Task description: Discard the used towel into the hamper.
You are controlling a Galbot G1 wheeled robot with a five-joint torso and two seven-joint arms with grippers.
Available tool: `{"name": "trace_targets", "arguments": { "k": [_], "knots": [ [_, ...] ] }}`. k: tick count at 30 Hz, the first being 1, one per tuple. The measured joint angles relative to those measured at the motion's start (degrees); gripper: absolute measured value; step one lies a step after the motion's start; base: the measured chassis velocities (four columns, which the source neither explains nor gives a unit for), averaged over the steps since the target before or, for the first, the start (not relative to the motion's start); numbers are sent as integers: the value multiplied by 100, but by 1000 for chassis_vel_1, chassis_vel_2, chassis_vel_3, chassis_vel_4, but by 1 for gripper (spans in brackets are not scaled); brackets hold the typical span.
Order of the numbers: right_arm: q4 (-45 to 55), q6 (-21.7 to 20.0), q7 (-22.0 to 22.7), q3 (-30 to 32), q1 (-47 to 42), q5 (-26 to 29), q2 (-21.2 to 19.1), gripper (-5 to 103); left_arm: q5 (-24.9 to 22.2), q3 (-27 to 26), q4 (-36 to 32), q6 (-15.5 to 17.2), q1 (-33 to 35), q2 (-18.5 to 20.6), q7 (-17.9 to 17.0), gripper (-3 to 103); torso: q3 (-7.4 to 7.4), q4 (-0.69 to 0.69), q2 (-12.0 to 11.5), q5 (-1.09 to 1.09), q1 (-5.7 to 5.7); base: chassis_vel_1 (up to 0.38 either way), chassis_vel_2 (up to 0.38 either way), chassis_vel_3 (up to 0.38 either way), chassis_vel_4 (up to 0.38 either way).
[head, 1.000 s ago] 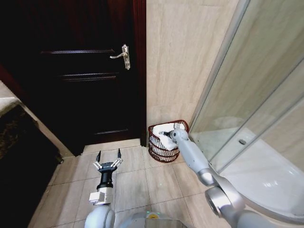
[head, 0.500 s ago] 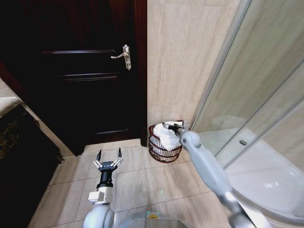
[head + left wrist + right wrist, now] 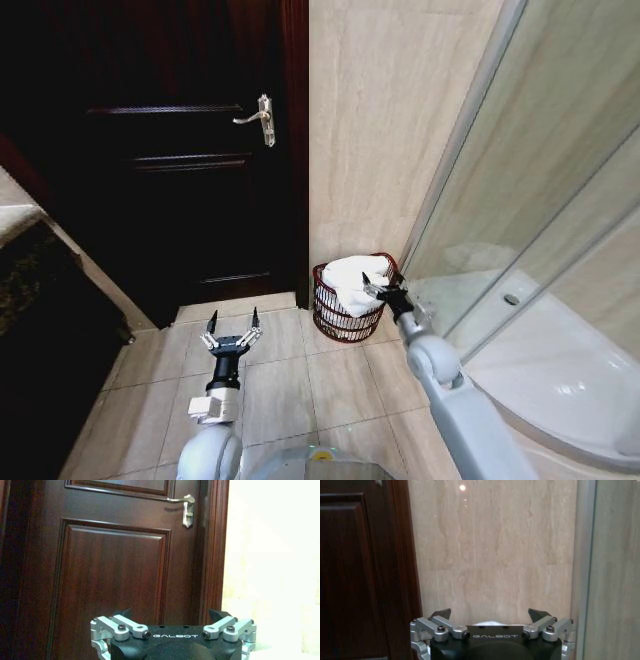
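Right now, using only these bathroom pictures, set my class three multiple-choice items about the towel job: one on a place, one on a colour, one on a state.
1. Where is the towel?
A. On the floor tiles
B. In the hamper
C. Hung on the door handle

2. What colour is the towel?
A. White
B. Blue
C. Green

3. What state is the right end effector in?
A. Shut on the towel
B. Shut on the hamper rim
C. Open, holding nothing

Answers:
1 B: the towel is piled inside the hamper, which stands in the corner between the door and the shower glass.
2 A: the cloth reads white against the dark red-brown mesh.
3 C: the right end effector hangs over the hamper rim with its fingers spread and nothing between them. The left end effector hangs open over the floor tiles.
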Motion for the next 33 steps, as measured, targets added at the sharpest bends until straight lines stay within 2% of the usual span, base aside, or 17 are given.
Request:
{"name": "trace_targets", "arguments": {
  "k": [13, 17, 19, 20, 21, 23, 28, 33],
  "knots": [
    [111, -142, 124, -96, -63, 42, 13, 100, 35, 38, 48, 10, -17, -44, 11, 100, 1, 1, 0, -2, 2, -79, 81, 84, -77],
    [253, -218, 312, -144, -217, 53, -1, 100, 44, 38, 27, 10, -12, -68, 11, 100, 2, 1, 0, -2, 3, -91, 119, 105, -96],
    [509, -570, 570, -175, -442, 110, -8, 100, 44, 38, 12, 5, 0, -74, 11, 100, 2, 1, 0, 0, 4, -41, 71, 72, -55],
    [723, -956, 756, -189, -618, 222, -21, 100, 37, 38, 9, -5, 1, -74, 10, 100, 2, 2, 0, -2, 3, 0, 0, 0, 0],
    [723, -956, 756, -189, -618, 222, -21, 100, 37, 38, 9, -5, 1, -74, 10, 100, 2, 2, 0, -2, 3, 0, 0, 0, 0],
    [989, -1694, 681, -143, -966, 382, -110, 100, 7, 63, -6, -19, 1, -39, -1, 100, 0, -1, 0, -3, 1, 27, -14, -17, 15],
    [1028, -2104, 670, -120, -1148, 646, -38, 100, -108, 106, -107, 73, 40, 149, -6, 100, 0, -1, 0, -1, 0, 22, -12, -13, 11],
    [715, -2125, 544, -144, -1003, 875, 79, 100, -139, 104, -111, 109, 82, 262, -2, 100, 0, 0, 0, -1, 0, 0, 0, 0, 0]
  ]
}}
